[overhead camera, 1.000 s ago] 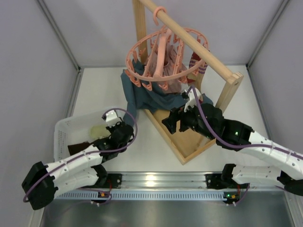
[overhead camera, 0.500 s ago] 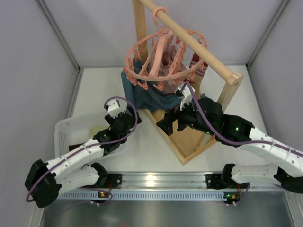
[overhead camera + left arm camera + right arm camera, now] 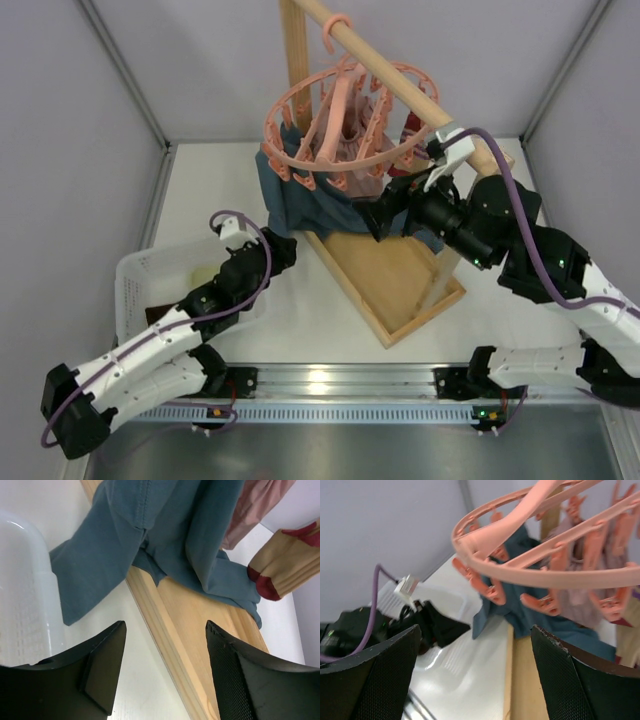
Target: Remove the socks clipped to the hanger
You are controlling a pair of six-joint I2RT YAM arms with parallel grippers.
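Observation:
The salmon-pink round hanger [image 3: 335, 125] hangs by its hook from the wooden rod. A dark red striped sock [image 3: 407, 130] is clipped at its right side, partly hidden by the rod. In the left wrist view the sock [image 3: 280, 567] shows a tan body and a dark red toe. A dark brown sock [image 3: 157, 315] and a pale cream sock [image 3: 204, 276] lie in the white basket [image 3: 135, 270]. My right gripper [image 3: 385, 215] is open and empty just below the hanger's front rim [image 3: 545, 575]. My left gripper [image 3: 278, 250] is open and empty beside the basket.
A large blue-grey cloth [image 3: 300, 195] and a dusty-pink garment [image 3: 350, 135] hang from the hanger, the cloth draping onto the wooden rack base [image 3: 390, 285]. The rack's rod [image 3: 400, 75] and its right post pass behind my right arm. Grey walls enclose the table.
My right gripper has risen up to the hanger's front rim. My left gripper has moved out from over the basket toward the blue-grey cloth.

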